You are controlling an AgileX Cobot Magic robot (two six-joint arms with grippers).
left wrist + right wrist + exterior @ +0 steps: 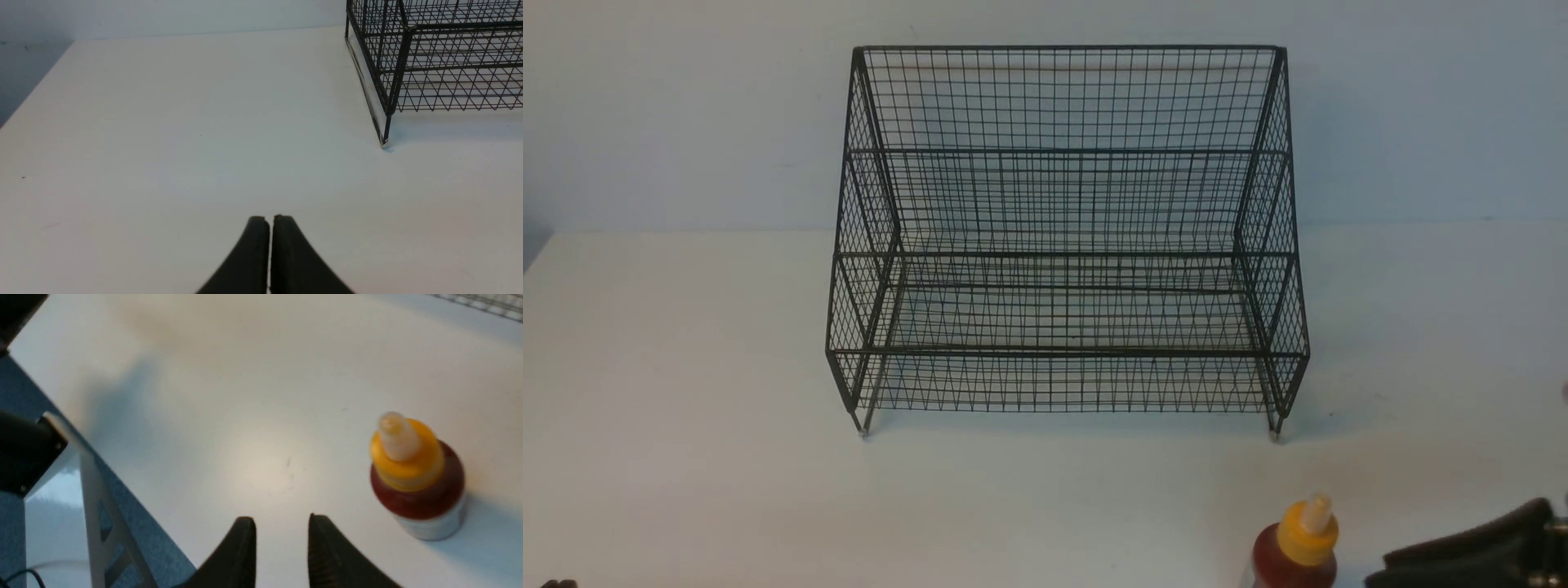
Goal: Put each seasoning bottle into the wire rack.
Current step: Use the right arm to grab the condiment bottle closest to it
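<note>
Seasoning bottle [1296,549] being seen upright, apart from wire rack [1066,351], label unreadable, right gripper [282,527] slightly parted, left gripper [269,222] closed, both empty.

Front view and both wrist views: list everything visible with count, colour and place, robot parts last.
wire rack: one, black, standing on the table at centre, toward the far side; nothing on its tiers.
seasoning bottle: one, red-brown sauce with yellow cap, cream nozzle and white label; upright on the table at the near edge, in front of the rack's right end, outside the rack.
table: one, white, under everything.
wall: one, pale blue-grey, behind the table.
metal bracket: one, light grey, beyond the table's edge in the right wrist view.
left gripper: one, black, shut, over bare table left of the rack.
right gripper: one, black, open, beside the bottle, not touching it.
</note>
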